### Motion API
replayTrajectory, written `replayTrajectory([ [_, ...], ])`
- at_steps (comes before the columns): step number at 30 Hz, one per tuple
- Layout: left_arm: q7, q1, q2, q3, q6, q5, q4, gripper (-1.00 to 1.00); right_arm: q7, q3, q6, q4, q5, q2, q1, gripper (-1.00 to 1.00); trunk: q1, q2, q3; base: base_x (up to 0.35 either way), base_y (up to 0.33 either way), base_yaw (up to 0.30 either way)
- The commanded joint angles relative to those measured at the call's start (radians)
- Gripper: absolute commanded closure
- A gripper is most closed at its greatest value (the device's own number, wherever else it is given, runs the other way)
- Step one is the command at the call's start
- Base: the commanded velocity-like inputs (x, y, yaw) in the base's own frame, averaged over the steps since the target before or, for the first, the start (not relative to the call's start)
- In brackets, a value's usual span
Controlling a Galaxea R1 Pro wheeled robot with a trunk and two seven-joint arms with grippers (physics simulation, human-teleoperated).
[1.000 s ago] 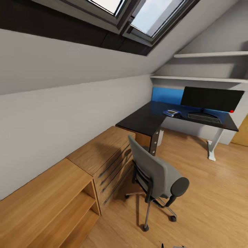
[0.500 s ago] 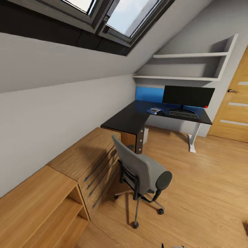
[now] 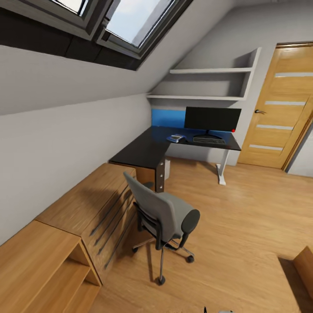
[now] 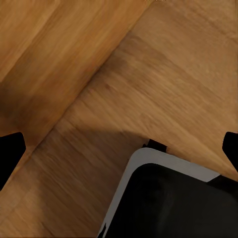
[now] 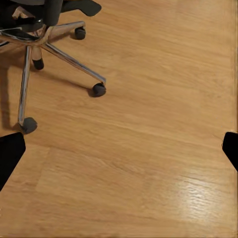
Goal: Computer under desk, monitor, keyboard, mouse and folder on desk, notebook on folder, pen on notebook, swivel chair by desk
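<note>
The grey swivel chair (image 3: 163,217) stands on the floor with its back to me, a short way out from the black L-shaped desk (image 3: 143,150). Its chrome base (image 5: 49,44) shows in the right wrist view. The monitor (image 3: 212,118) stands on the desk's far wing with the keyboard (image 3: 208,140) in front of it. Left of the keyboard lies a flat blue thing with a grey piece on top (image 3: 176,138), likely the folder and notebook. A pale grey box (image 3: 167,167), seemingly the computer, shows under the desk. Mouse and pen are too small to tell. My left gripper (image 4: 121,148) and right gripper (image 5: 121,148) hang open over the floor.
A low wooden shelf unit (image 3: 82,213) runs along the left wall beside the chair. The drawer unit (image 3: 160,174) sits under the desk's near end. A wooden door (image 3: 278,108) is at the far right, wall shelves (image 3: 208,82) above the desk, another wooden piece (image 3: 304,265) at lower right.
The camera has turned to the right, so the whole picture has slid left and the door has come into view. Chair, desk and the things on it have not moved.
</note>
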Motion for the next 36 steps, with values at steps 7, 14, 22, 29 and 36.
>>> replayTrajectory([
  [7,0.007,0.000,0.001,-0.009,-0.002,0.007,-0.003,-1.00,-0.009,0.008,-0.001,0.001,0.000,0.001,-0.001,-1.00,0.000,-0.001,-0.001,-0.149,0.288,-0.300],
  [14,0.007,0.000,0.001,-0.009,-0.002,0.007,-0.003,-1.00,-0.009,0.008,-0.001,0.001,0.000,0.001,-0.001,-1.00,0.000,-0.001,-0.001,-0.122,0.205,-0.300],
  [22,0.007,0.000,0.001,-0.009,-0.002,0.006,-0.003,-1.00,-0.009,0.008,-0.001,0.001,0.000,0.000,-0.001,-1.00,0.000,-0.001,-0.001,-0.026,0.032,-0.300],
  [29,0.007,0.000,0.001,-0.009,-0.002,0.006,-0.003,-1.00,0.001,0.007,0.001,0.001,-0.003,0.001,-0.001,-1.00,0.000,-0.001,-0.001,-0.003,0.003,-0.300],
  [36,0.007,0.000,0.001,-0.009,-0.002,0.006,-0.003,-1.00,0.028,0.001,0.001,0.001,-0.007,0.000,-0.001,-1.00,0.000,-0.001,-0.001,0.000,0.000,-0.300],
])
